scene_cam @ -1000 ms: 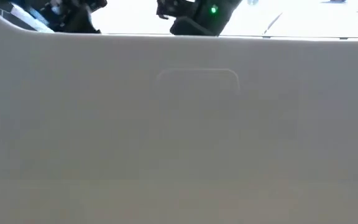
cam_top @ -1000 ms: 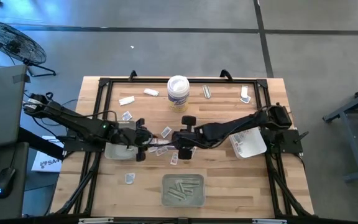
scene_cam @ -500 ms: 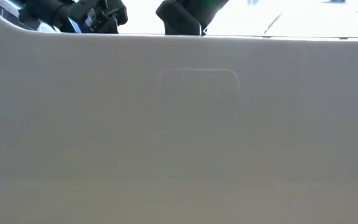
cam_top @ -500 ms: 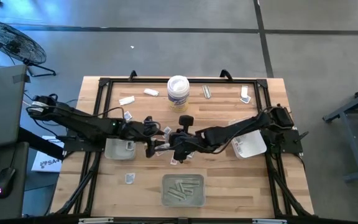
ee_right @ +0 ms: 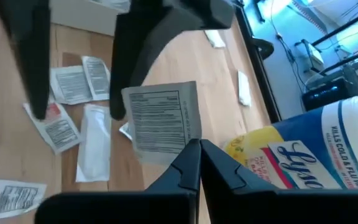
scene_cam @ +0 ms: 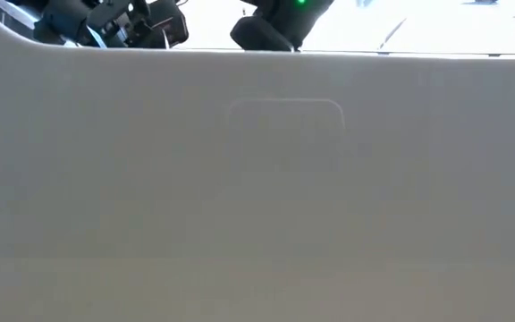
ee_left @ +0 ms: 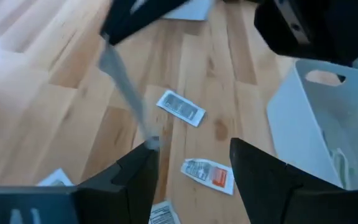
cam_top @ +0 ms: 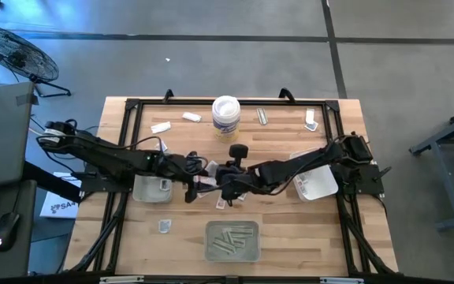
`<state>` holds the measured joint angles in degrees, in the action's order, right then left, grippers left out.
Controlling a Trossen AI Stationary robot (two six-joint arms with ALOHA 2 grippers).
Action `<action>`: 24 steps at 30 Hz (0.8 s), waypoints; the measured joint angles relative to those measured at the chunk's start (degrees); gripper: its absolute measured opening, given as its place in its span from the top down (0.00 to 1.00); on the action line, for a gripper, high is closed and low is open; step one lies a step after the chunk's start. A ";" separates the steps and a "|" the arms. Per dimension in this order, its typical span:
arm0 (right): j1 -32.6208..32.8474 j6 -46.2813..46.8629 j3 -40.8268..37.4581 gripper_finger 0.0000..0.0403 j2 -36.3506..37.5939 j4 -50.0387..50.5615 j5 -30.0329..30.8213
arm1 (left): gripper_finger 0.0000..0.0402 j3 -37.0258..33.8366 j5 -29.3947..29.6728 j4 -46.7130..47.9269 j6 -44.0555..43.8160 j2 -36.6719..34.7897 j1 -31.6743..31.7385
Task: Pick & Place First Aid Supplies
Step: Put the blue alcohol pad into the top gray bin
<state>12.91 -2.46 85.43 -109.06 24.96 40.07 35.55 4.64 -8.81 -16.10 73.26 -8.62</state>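
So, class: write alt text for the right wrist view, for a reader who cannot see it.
The right gripper is shut on a white printed packet held above the wooden table. More packets lie beneath, and a white tub with a yellow label stands close by.

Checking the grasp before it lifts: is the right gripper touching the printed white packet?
Touching. The right wrist view shows the right gripper shut on the packet's lower edge, which sits pinched between the fingertips.
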 joint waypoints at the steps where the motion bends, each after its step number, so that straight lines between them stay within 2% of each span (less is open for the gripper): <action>1: -0.04 0.00 0.00 1.00 0.00 -0.39 0.02 | 0.52 0.00 0.45 0.05 -0.11 0.15 0.00; 7: -0.04 0.00 0.00 1.00 0.00 -0.84 -1.62 | 0.52 -0.05 11.08 -0.69 -1.57 0.16 0.07; 9: -0.02 0.00 0.00 1.00 0.00 -0.88 -1.64 | 0.52 -0.05 11.43 -1.57 -1.48 0.16 0.06; 14: -0.04 0.02 0.00 1.00 0.00 -0.96 -1.64 | 0.54 -0.04 8.12 -3.07 -0.86 0.16 0.03; 17: -0.03 0.02 0.00 1.00 -0.02 -1.27 -1.66 | 0.65 -0.06 7.94 -3.07 -0.56 0.16 0.02; 21: -0.04 0.07 0.00 1.00 -0.02 -1.99 -1.77 | 0.92 -0.05 10.31 -3.70 1.10 0.15 0.01; 22: -0.04 0.08 0.00 0.99 -0.02 -2.17 -1.91 | 0.96 -0.04 11.57 -3.61 1.30 0.14 0.00; 24: -0.04 1.17 0.00 0.99 -0.02 -2.41 -1.66 | 0.96 -0.04 14.62 -3.15 1.30 0.12 0.00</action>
<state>12.86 -1.29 85.43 -109.08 22.55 38.42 35.51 19.27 -11.96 -14.81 73.38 -8.62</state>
